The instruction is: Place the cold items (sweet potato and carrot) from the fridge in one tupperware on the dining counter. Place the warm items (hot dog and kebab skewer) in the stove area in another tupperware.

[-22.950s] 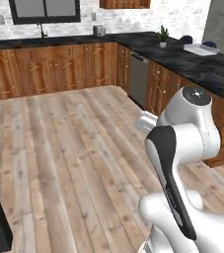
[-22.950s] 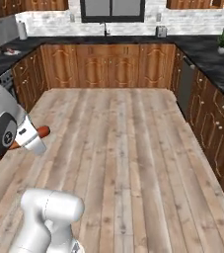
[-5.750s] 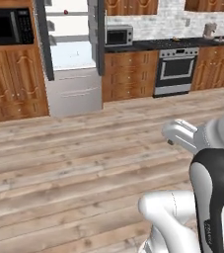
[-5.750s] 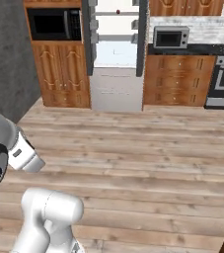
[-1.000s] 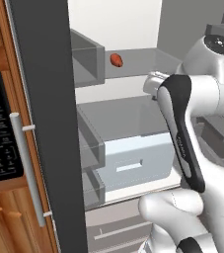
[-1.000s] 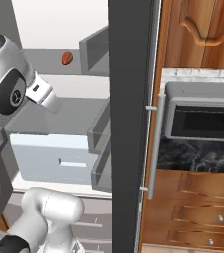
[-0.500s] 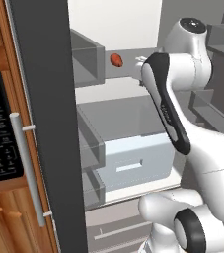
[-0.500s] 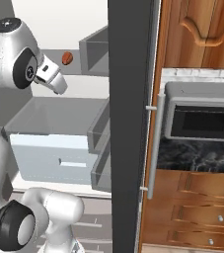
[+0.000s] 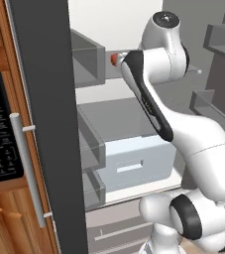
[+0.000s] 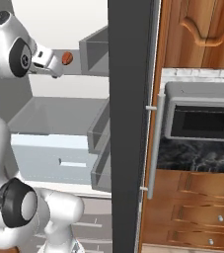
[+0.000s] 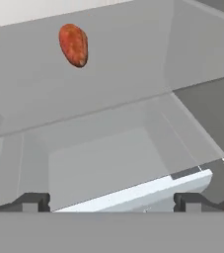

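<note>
**Arm raised into the open fridge, pincer released above the shelf**

In the left base view, the white arm (image 9: 183,134) is seen rising from the lower right of the frame, bent at a dark joint low down, then stretched up and leftward to a rounded elbow at the upper middle. From there the forearm is folded down and left toward the fridge shelf (image 9: 148,74). A small part of the sweet potato (image 9: 114,59) is glimpsed at the upper middle, just beside the forearm's end, on that shelf.

In the right base view, the arm is placed at the left edge of the frame, with its wrist at the upper left. The gripper (image 10: 54,66) is pointed rightward and slightly down, near the sweet potato (image 10: 67,58), which lies on the shelf at the upper left. Whether they touch cannot be told there. The dark fridge door (image 10: 130,123) stands down the middle of the frame, and a microwave (image 10: 202,118) is set at the right.

In the hand view, the two fingertips (image 11: 32,201) are spread wide at the bottom corners, with nothing between them. The sweet potato (image 11: 73,45) is shown at the upper left, well apart from the tips. A pale drawer (image 11: 133,163) is seen below, in the middle of the frame.
</note>
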Motion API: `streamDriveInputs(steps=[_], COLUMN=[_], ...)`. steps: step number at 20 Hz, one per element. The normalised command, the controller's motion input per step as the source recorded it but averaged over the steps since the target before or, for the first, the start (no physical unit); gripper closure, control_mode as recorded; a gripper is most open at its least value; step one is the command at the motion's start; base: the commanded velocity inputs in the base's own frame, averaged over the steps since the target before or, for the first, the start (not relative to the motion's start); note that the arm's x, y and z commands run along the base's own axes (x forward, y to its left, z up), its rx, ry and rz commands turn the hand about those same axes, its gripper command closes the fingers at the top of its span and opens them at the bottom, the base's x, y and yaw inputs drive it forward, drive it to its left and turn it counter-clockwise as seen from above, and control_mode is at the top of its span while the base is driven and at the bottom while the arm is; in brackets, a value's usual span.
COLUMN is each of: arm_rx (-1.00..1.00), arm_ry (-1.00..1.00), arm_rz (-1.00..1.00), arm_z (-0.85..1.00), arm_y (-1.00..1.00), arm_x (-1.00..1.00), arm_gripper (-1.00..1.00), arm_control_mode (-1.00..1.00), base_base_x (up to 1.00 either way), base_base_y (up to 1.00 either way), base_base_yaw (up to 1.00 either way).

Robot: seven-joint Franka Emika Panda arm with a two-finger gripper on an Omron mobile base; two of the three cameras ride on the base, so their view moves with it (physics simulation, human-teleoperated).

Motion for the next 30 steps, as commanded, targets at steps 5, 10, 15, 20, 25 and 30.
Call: streamDriveInputs(steps=[5,10,15,20,25,30], arm_rx=[0.0,0.0,0.0,0.0,-0.03,-0.03], arm_ry=[0.06,0.0,0.0,0.0,0.0,0.01], arm_rz=[0.0,0.03,0.06,0.0,0.0,0.0], arm_z=[0.0,0.0,0.0,0.0,-0.02,-0.04], arm_y=[0.01,0.0,0.06,0.25,0.1,0.0], arm_x=[0.54,0.58,0.63,0.53,0.41,0.29], arm_gripper=[-1.0,-1.0,-1.0,-1.0,-1.0,-1.0], arm_control_mode=[-1.0,-1.0,-1.0,-1.0,-1.0,-1.0], base_base_x=[0.0,0.0,0.0,0.0,0.0,0.0], base_base_y=[0.0,0.0,0.0,0.0,0.0,0.0], base_base_yaw=[0.0,0.0,0.0,0.0,0.0,0.0])
